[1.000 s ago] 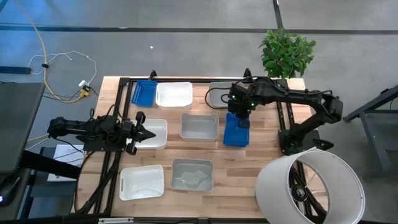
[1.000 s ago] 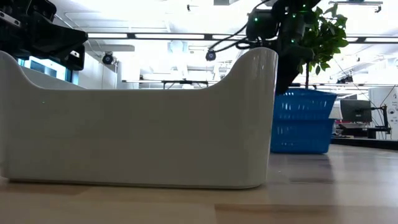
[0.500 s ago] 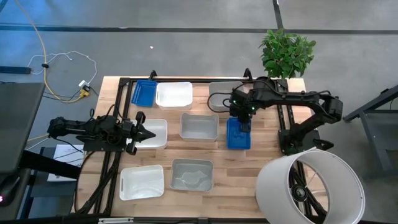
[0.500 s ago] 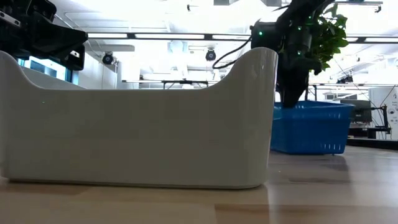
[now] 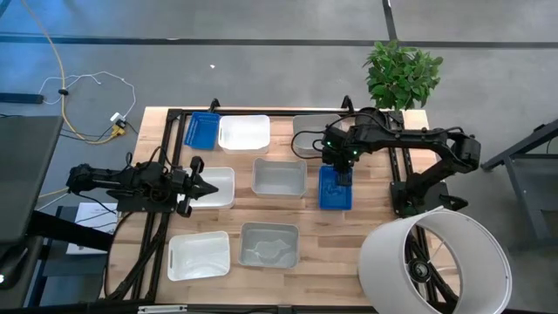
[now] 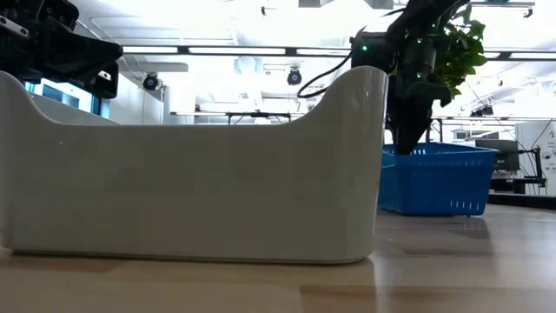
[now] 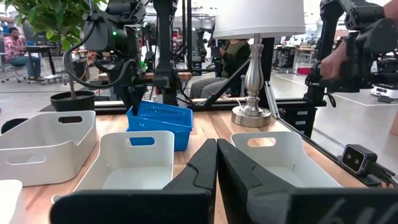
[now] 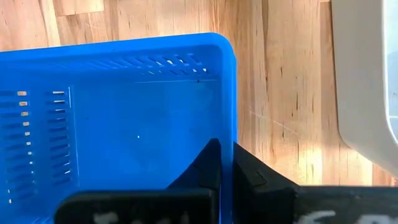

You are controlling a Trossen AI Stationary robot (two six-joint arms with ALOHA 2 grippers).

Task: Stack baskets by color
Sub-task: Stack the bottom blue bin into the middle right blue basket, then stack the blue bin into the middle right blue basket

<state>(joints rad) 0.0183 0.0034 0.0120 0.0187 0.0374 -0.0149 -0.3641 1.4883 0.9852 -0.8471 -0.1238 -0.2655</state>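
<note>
Baskets lie spread over the counter (image 5: 384, 235), the blue ones already being gathered, while each other colour waits. Taking the blue basket (image 5: 335, 187) under the right gripper (image 5: 340, 175) as landmark: a grey basket (image 5: 279, 177) sits just beside it toward the left arm, a white basket (image 5: 243, 133) and another blue basket (image 5: 201, 129) stand well beyond that by the far edge, and another white basket (image 5: 200, 255) and grey basket (image 5: 269, 244) lie nearer the front. The landmark basket sits nested in another blue one on the wood, its end wall pinched between the right fingers (image 8: 211, 163), one inside and one outside, probably about to be let go. The left gripper (image 5: 207, 188) waits over a white basket (image 5: 220, 185), fingers (image 7: 205, 168) pressed together on nothing
</note>
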